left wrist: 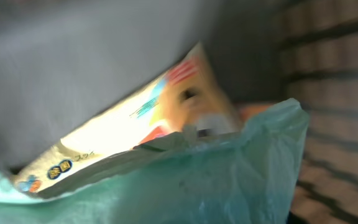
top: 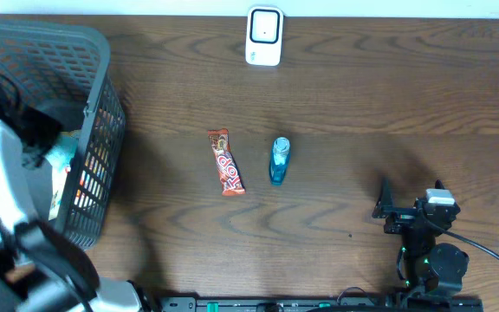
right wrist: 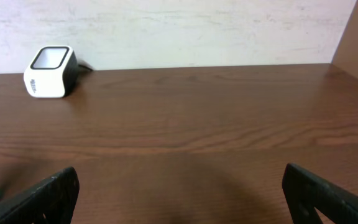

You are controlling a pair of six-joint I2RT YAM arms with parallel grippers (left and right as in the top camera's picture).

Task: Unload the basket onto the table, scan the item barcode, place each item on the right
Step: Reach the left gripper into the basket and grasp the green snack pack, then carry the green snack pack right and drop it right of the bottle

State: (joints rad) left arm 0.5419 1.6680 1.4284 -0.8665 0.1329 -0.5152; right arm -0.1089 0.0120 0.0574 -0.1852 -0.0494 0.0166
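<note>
Two packets, teal packet [left wrist: 185, 180] over orange packet [left wrist: 135, 118], lie in the basket [top: 104, 104]. Step in hand: pick-up. Left pincer [top: 43, 143] is down among them; it grips the teal packet. Right pincer [right wrist: 179, 199] stands open, idle. Next: lift it, present barcode to scanner [top: 264, 36]

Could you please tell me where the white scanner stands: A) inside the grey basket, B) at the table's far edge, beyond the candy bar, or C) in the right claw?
B: the overhead view shows the scanner at the far edge of the table, well apart from the basket and the open, empty right claw.
</note>
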